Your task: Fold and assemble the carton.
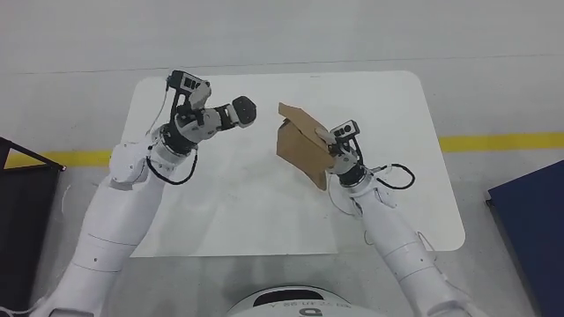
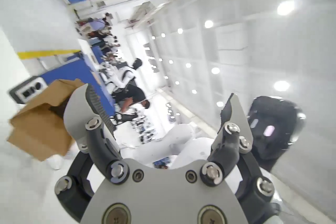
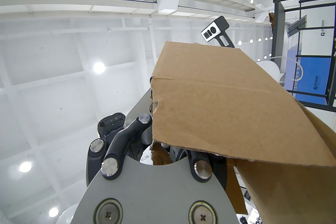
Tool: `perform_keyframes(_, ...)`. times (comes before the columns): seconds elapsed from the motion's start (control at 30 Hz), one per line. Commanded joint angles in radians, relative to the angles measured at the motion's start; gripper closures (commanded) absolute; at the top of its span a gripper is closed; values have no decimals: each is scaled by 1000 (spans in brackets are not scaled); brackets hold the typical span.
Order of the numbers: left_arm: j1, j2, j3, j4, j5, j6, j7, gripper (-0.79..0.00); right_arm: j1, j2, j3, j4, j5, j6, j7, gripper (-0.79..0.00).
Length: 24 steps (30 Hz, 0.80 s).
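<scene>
Carton (image 1: 302, 136), brown and partly opened, is tilted over the middle of the white bench (image 1: 388, 106). The right pincer (image 1: 333, 148) is clamped on the cardboard at one edge. The left pincer (image 1: 243, 110), spread wide and empty, is near the carton without touching it.

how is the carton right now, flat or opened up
Opened up, not flat: in the left wrist view the carton shows walls around a dark hollow, with one end flap not folded in.

White arms (image 1: 106, 238) trailing black cables (image 1: 411, 176) — left pincer (image 2: 160, 93) grey, black-linked, silver-screwed.
</scene>
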Motion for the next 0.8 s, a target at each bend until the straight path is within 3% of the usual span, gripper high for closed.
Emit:
perform_keyframes(0.0,-34,-7,26,60,-120,66,-56,-785,-9,1,0,-10,-1,15,-1,0)
perform_keyframes(0.3,-103,-30,121,159,-88,209,-7,-785,-32,9,13,-33,-20,19,23,0)
perform_keyframes(0.77,-135,-59,203,160,-41,250,8,-785,-49,15,21,-44,-37,1,38,0)
